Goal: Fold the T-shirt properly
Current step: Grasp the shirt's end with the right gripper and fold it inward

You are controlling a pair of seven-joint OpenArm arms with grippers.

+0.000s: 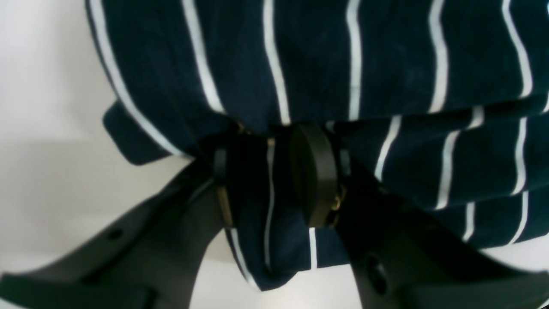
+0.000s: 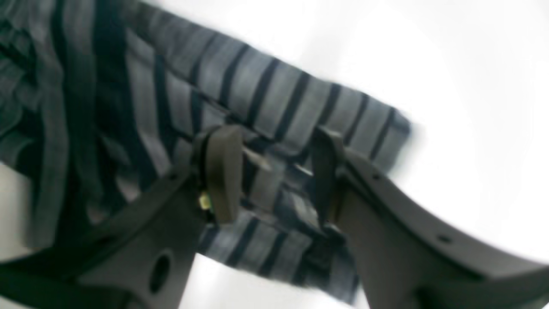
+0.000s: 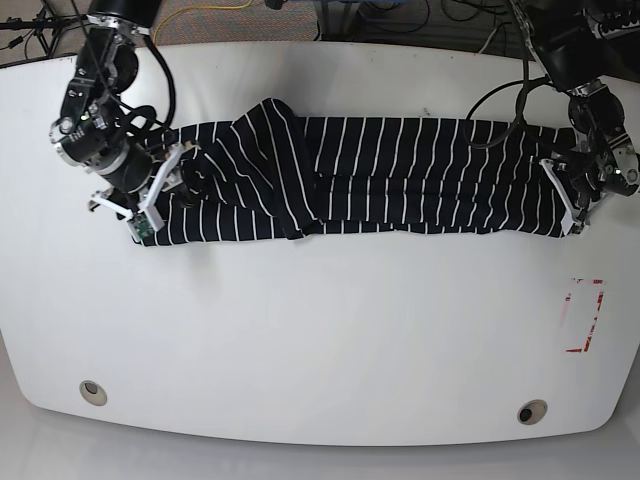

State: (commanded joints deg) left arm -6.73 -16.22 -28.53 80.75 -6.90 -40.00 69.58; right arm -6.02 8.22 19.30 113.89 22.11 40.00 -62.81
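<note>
Bright, even light washes the base view, which is fairly sharp. The left wrist view is dimmer, its lower foreground out of focus. Motion blur smears the right wrist view, with white glare at upper right.

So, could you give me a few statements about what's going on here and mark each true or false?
1. The shirt is striped. True.
2. The shirt hangs in the air, off the table. False: it lies spread on the white table.
3. The left gripper is over the shirt. True.
4. Both arms are at the same end of the shirt. False: they are at opposite ends.
5. The right gripper is over the shirt. True.
</note>
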